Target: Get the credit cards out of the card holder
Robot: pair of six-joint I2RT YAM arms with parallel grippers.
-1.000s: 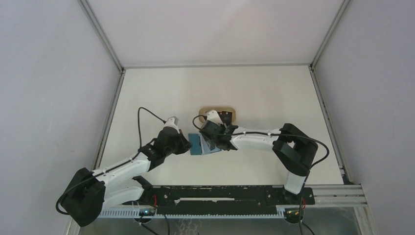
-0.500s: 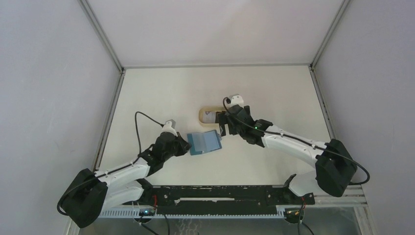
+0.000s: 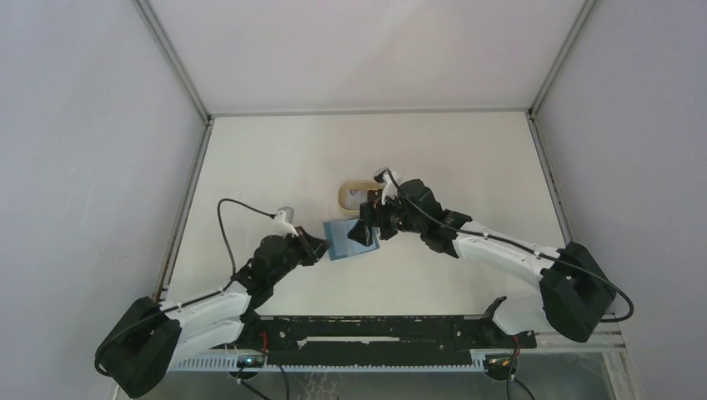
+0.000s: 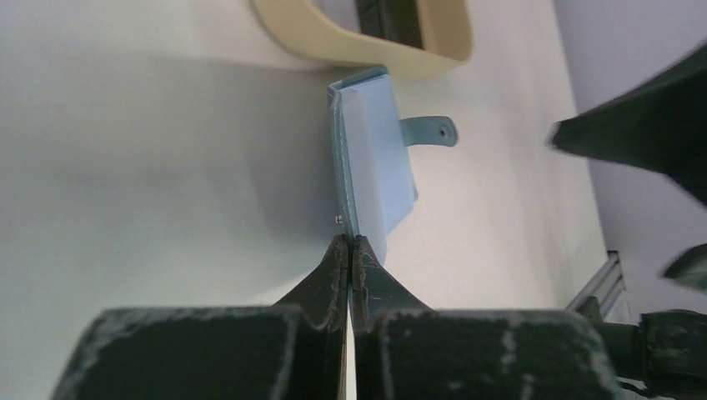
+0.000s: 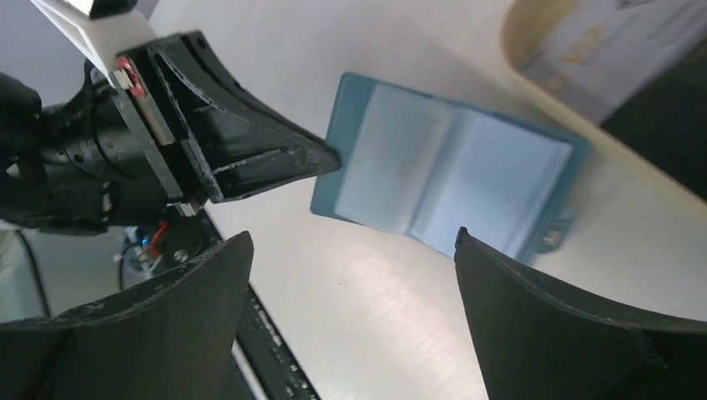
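The teal card holder (image 3: pixel 350 240) is held open above the table, and its light blue pockets (image 5: pixel 450 179) show no card. My left gripper (image 3: pixel 321 247) is shut on the holder's left edge (image 4: pixel 348 242). The snap tab (image 4: pixel 429 132) sticks out on the right side. My right gripper (image 3: pixel 367 229) is open and empty and hovers over the holder's right half (image 5: pixel 350 237). A white card (image 5: pixel 600 42) and a black card (image 5: pixel 667 125) lie in the tan tray (image 3: pixel 344 197) just behind the holder.
The tan oval tray (image 4: pixel 367 42) stands right behind the holder, close to its far edge. The black rail (image 3: pixel 375 329) with both arm bases runs along the near edge. Grey walls close the table in on three sides.
My right gripper went from the holder to the tray and has now come back over the holder, open. My left gripper kept its hold and rose slightly.
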